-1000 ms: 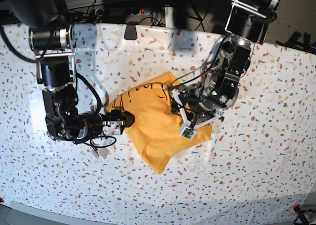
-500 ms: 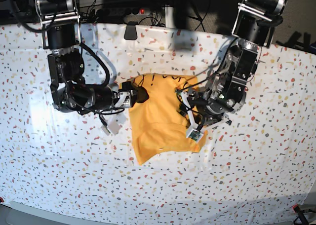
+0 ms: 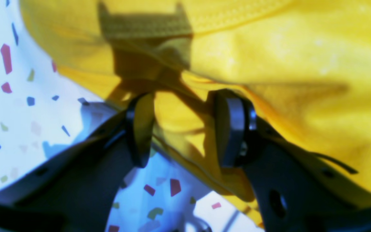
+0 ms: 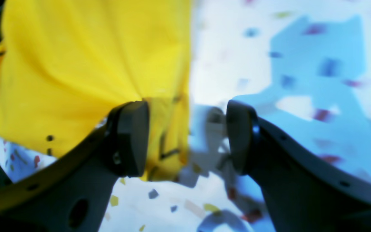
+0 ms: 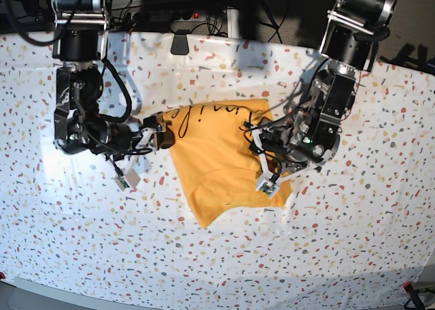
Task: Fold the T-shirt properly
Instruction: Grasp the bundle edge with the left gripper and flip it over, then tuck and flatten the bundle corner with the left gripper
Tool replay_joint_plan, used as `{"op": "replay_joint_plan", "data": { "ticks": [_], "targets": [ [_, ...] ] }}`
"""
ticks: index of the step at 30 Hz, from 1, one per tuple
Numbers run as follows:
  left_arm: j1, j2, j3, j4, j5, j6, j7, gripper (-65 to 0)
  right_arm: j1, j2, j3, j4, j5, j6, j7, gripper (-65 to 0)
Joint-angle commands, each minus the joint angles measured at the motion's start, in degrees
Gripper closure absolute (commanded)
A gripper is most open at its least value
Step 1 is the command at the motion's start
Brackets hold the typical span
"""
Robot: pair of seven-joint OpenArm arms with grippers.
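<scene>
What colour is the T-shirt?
Orange-yellow T-shirt with thin black marks, clearest in the base view.

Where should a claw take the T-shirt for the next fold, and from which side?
Probably at an edge near a corner. The T-shirt lies mostly flat on the table cover, so the middle offers nothing to pinch. Come in low from outside the cloth, as the left claw and right claw each already straddle a hem with jaws apart.
</scene>
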Motion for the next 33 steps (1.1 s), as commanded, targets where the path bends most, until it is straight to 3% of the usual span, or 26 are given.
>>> {"op": "replay_joint_plan", "data": {
  "ticks": [1,11,14,18,20,25,29,33],
  "targets": [
    [-0.68,-0.22,-0.17,1.07,0.9,0.15,0.96,-29.6,1.42,0.48,0.63,1.64,1.09,0.47,0.37,-37.2],
    [-0.68,-0.24,-0.17,15.96,-0.66,0.17,0.13,-29.6,1.4,0.5,1.11,15.1,4.35,0.47,1.01,-37.2],
    [-0.66,-0.22,-0.17,20.7,-8.26,-0.35,-0.79,-29.6,1.4,0.52,1.14,21.0,4.33,0.47,0.92,-37.2],
    [-0.42,-0.2,-0.17,21.07,-19.21,-7.74,-6.54,-29.6,1.38,0.5,3.1,28.7,2.49,0.47,0.74,-37.2],
    [-0.31,-0.22,-0.17,21.07,-20.96,-9.42,-10.14,-29.6,1.22,0.52,5.55,31.69,0.15,0.47,0.7,-37.2],
    [-0.33,-0.17,-0.15,20.44,-21.09,-9.42,-17.2,-29.6,-0.74,0.55,16.35,34.84,-1.27,0.47,0.7,-37.2],
    [-0.33,0.9,-0.15,16.2,-21.14,-9.42,-22.88,-29.6,-4.83,0.55,25.2,36.44,2.95,0.47,-0.44,-37.2],
    [-0.35,5.01,-0.15,9.01,-21.24,-9.42,-23.39,-29.6,-9.4,0.55,32.26,38.8,8.81,0.47,-2.82,-37.2]
  ]
}}
